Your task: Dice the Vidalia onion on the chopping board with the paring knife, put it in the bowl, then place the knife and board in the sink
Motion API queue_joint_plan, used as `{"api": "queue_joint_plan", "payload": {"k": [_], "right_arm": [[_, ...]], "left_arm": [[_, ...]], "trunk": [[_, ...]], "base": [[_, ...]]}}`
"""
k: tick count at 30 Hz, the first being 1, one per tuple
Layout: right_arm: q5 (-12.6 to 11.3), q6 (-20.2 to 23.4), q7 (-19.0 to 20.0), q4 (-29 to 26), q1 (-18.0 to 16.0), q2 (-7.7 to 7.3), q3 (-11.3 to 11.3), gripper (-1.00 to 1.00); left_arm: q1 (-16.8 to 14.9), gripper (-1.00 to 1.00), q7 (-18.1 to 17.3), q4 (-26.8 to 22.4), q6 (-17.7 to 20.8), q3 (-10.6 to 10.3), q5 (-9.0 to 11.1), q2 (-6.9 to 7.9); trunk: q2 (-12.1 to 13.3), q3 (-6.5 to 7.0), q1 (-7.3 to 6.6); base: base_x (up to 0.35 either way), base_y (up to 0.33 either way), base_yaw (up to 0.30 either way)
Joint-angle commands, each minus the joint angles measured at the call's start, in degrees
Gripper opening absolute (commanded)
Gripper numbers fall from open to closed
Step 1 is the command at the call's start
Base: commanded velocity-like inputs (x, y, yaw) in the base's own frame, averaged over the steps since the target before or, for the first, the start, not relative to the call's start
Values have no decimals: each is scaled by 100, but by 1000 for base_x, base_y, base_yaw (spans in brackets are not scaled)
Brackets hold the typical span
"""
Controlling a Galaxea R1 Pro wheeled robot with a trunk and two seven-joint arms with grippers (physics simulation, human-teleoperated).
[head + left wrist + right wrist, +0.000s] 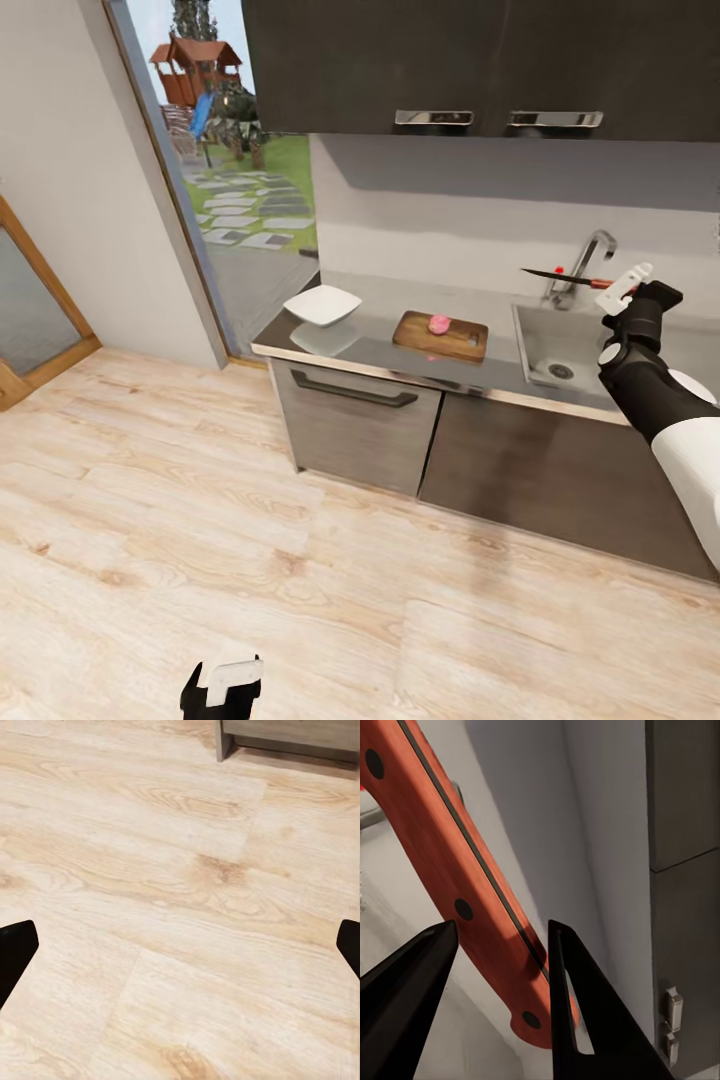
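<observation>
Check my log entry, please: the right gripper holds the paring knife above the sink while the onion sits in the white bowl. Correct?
Not quite. The head view shows the onion on the chopping board; nothing shows in the bowl. The rest stands: the right gripper holds the paring knife above the sink.

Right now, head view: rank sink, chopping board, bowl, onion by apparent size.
1. sink, though the right arm hides part of it
2. chopping board
3. bowl, close to the board in span, so that order is unsure
4. onion, clearly smallest, sitting on the board
</observation>
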Motion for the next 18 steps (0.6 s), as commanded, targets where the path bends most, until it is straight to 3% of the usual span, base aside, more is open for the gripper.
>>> {"api": "queue_joint_plan", "payload": {"k": [1, 7, 18], "right_arm": [[-20, 53, -19, 3, -7, -6, 40, -100], [-223, 52, -20, 3, -7, -4, 41, -100], [-243, 57, -23, 3, -7, -10, 40, -100]], "left_arm": [[-12, 100, 34, 25, -27, -48, 10, -4], [-15, 100, 32, 25, -26, -52, 10, -8], [-14, 100, 32, 24, -26, -50, 10, -6]], "trunk": [[-8, 1, 3], [-8, 55, 3], [-8, 154, 3]], "base": [[0, 0, 0], [0, 0, 0], [0, 0, 0]]}}
